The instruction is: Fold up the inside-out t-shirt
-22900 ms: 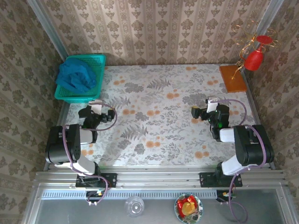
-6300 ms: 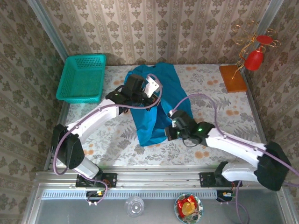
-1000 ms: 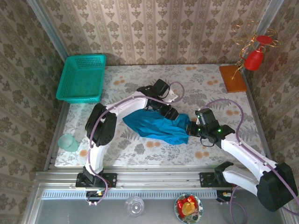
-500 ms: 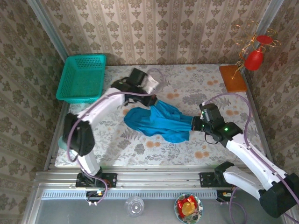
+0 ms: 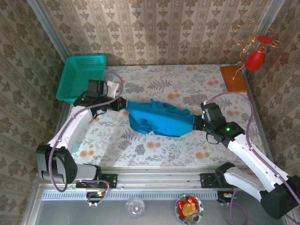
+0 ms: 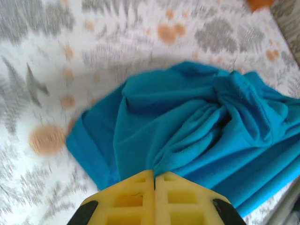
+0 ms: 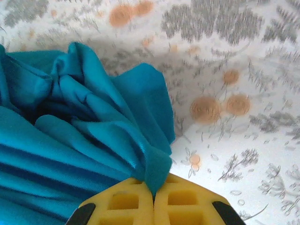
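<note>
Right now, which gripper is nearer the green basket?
Left. The left gripper grips the t-shirt near the basket; the right gripper holds its opposite end, much farther away.

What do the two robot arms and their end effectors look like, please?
The left arm and right arm have white links with black joints and looping purple cables. The left end effector and right end effector have yellow fingers with square recesses. A green light glows on the right arm.

Teal mesh basket (image 5: 83, 77) at far left corner, orange board (image 5: 233, 78) at far right, floral tablecloth (image 5: 154, 150) beneath
</note>
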`<action>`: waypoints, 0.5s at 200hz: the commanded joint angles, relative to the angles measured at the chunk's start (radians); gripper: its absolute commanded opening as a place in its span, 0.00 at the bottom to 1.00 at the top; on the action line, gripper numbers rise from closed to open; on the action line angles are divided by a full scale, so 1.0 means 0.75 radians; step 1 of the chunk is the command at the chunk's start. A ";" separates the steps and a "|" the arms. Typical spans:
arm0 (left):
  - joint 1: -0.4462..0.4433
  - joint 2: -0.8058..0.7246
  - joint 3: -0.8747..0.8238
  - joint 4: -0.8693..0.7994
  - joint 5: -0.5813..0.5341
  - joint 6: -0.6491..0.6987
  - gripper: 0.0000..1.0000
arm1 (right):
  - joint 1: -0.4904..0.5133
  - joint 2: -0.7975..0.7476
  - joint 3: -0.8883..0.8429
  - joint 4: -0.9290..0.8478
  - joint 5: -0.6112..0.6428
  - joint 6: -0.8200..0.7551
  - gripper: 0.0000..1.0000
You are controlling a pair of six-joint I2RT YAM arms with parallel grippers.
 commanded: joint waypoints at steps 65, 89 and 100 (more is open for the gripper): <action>-0.175 -0.053 -0.377 0.231 -0.118 -0.218 0.30 | 0.016 0.135 0.028 -0.079 -0.174 0.117 0.39; -0.174 -0.076 -0.348 0.215 -0.147 -0.214 0.39 | 0.104 0.236 0.185 -0.067 -0.175 0.094 0.42; -0.174 -0.085 -0.331 0.204 -0.163 -0.214 0.40 | 0.152 0.307 0.262 -0.071 -0.175 0.085 0.42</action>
